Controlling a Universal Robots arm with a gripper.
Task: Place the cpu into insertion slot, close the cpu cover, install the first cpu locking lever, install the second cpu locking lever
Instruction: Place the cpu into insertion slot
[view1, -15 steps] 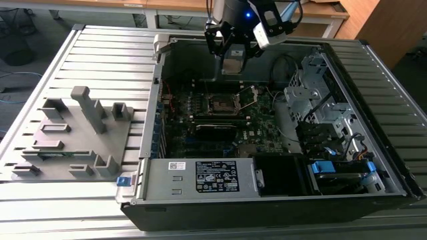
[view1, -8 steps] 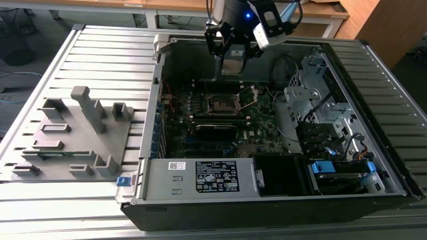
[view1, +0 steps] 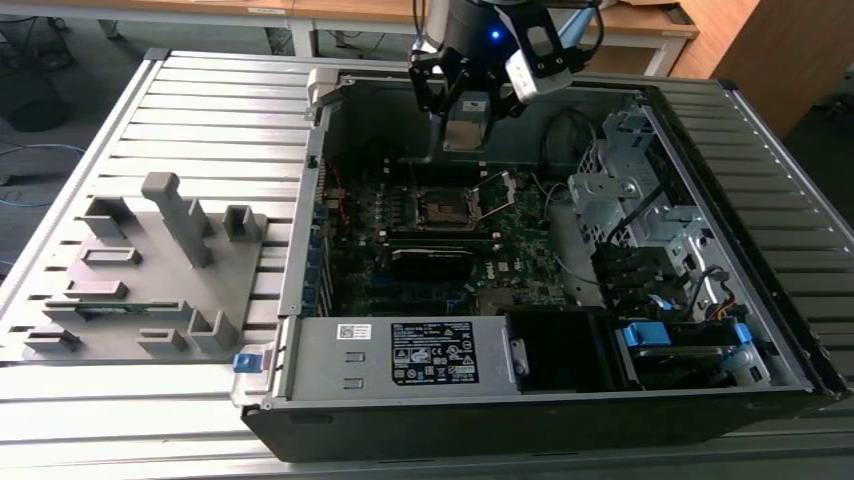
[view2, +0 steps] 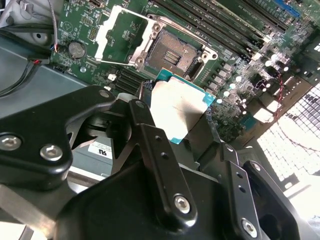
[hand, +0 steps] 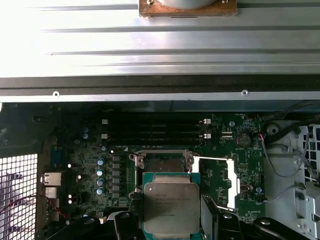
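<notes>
Yep, gripping the cpu (view2: 177, 107) by its edges with the pincer (view1: 463, 130) clenched, holding it flat and metal-side up, hovering by the bare insertion slot (view2: 172, 54), with the cpu cover (view2: 104, 31) flipped open alongside to leave the way in free.

Nothing can be read. Tiny white print covers the black label (view1: 434, 352) on the power supply box (view1: 327, 372), a white sticker (view1: 352, 331) sits beside it, and faint engraving marks the cpu (hand: 171, 207).
</notes>
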